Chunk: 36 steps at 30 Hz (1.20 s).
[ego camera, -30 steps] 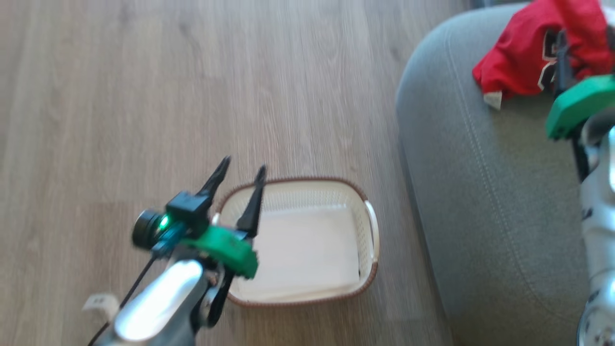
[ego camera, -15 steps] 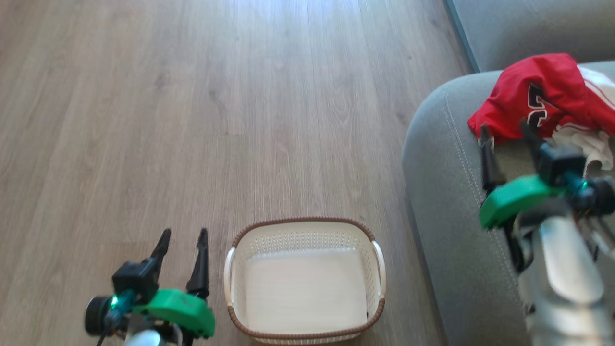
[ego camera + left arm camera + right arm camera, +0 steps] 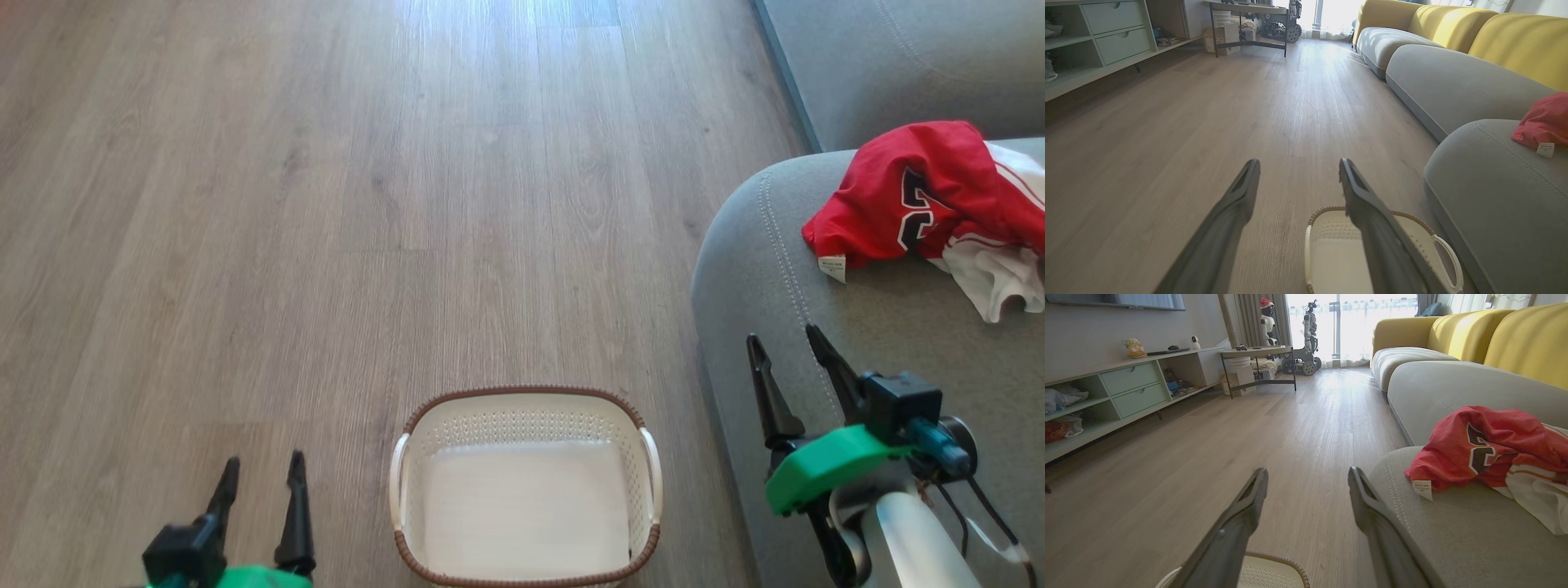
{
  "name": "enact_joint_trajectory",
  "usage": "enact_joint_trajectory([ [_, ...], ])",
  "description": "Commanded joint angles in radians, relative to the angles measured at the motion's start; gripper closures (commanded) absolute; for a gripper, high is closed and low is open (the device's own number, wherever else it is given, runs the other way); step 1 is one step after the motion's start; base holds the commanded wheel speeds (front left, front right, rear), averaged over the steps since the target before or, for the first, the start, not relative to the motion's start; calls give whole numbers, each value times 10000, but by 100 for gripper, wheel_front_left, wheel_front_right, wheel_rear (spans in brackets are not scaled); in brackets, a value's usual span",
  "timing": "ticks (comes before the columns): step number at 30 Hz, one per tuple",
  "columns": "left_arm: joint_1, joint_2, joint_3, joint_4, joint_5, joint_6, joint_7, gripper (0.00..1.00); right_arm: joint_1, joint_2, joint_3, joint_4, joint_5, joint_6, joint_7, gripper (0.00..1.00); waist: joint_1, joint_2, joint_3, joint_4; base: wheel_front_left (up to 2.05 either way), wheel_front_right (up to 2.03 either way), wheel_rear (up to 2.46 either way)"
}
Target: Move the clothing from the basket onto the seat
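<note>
Pulled back from the red jersey (image 3: 914,188) on the grey sofa (image 3: 816,269), the right gripper (image 3: 780,335) sat lower right, fingers spread, empty. The left gripper (image 3: 264,458), lower left beside the basket (image 3: 522,392), likewise gaped empty.

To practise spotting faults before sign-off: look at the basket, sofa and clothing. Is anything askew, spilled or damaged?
Nothing is spilled or damaged. The clothing lies crumpled in a heap near the rounded edge of the seat, its white tag hanging out. The basket stands upright and empty on the floor.
</note>
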Motion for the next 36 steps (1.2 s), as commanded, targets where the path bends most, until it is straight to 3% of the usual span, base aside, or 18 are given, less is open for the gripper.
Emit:
enact_joint_trajectory([
  [1, -239, 210, 501, -346, 99, 85, -125, 0, -244, 64, 220, -413, 41, -4, -15, 0, 1, -1, -4, 2, 0, 0, 0],
  [11, 470, -203, 1174, -541, 651, 86, -125, 0, 382, 65, 122, -716, 254, -4, 34, 0, 1, -1, -20, 57, 0, 0, 0],
  [36, 785, -800, 2288, -294, 1299, -690, -126, 0, 571, 66, 254, -241, 463, -4, -102, 0, 1, -1, -29, 132, 0, 0, 0],
])
